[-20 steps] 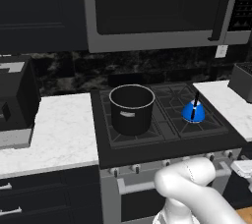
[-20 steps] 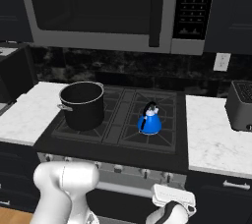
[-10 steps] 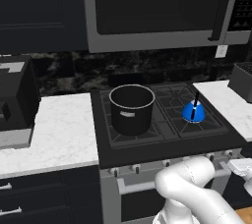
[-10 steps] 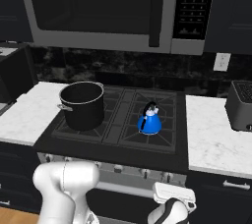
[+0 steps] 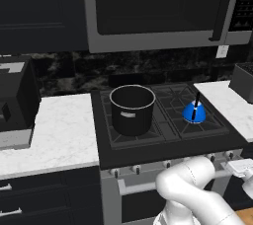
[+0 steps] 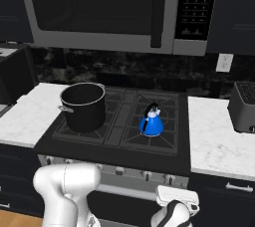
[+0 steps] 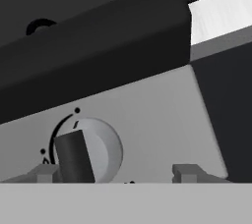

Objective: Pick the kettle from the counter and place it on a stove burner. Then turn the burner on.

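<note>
Item: kettle (image 6: 150, 121), sitting on the stove burner (image 6: 149, 131), out of the hand view. Gripper (image 7: 118, 174): you are holding its jaws apart, empty, straddling the knob (image 7: 86, 152) lower left; its dark bar is standing near-upright.

The lower edge of the knob (image 7: 86, 152) was hidden behind the grey band in the hand view, and the marks around its dial were too small to read. The front panel (image 7: 147, 120) was cut off at the left edge. In the left base view, the toaster (image 5: 243, 81) was cropped by the right edge, and the small front knobs (image 5: 168, 164) were too small to resolve.
</note>
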You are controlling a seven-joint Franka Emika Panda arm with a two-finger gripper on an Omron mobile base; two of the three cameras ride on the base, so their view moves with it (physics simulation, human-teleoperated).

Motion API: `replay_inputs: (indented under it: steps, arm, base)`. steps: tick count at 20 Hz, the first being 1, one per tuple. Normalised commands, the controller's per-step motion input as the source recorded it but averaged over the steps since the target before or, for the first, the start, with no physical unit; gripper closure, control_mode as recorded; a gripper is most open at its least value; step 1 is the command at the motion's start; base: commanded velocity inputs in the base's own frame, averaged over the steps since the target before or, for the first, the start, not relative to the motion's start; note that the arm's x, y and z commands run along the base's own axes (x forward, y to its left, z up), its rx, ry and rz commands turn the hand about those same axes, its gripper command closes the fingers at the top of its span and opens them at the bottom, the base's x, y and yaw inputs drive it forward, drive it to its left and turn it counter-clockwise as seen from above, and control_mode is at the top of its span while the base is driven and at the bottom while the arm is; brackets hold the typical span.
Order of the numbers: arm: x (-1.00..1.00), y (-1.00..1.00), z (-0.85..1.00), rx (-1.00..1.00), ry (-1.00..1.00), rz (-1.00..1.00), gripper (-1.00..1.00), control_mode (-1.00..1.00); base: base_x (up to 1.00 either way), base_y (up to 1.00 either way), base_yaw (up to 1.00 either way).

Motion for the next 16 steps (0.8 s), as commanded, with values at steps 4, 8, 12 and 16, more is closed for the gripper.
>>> replay_inputs:
  steps: [4, 8, 12, 16]
  arm:
    - [0.01, 0.00, 0.11, 0.00, -0.04, 0.00, -1.00, -1.00]
    - [-0.03, 0.14, 0.08, 0.00, -0.06, 0.00, -1.00, -1.00]
    - [-0.15, 0.36, 0.13, -0.04, -0.15, 0.01, -1.00, -1.00]
    - [0.00, 0.00, 0.07, 0.00, -0.02, 0.00, -1.00, -1.00]
  base:
    - [0.00, 0.00, 0.00]
    - [0.00, 0.00, 0.00]
    - [0.00, 0.00, 0.00]
    - [0.00, 0.00, 0.00]
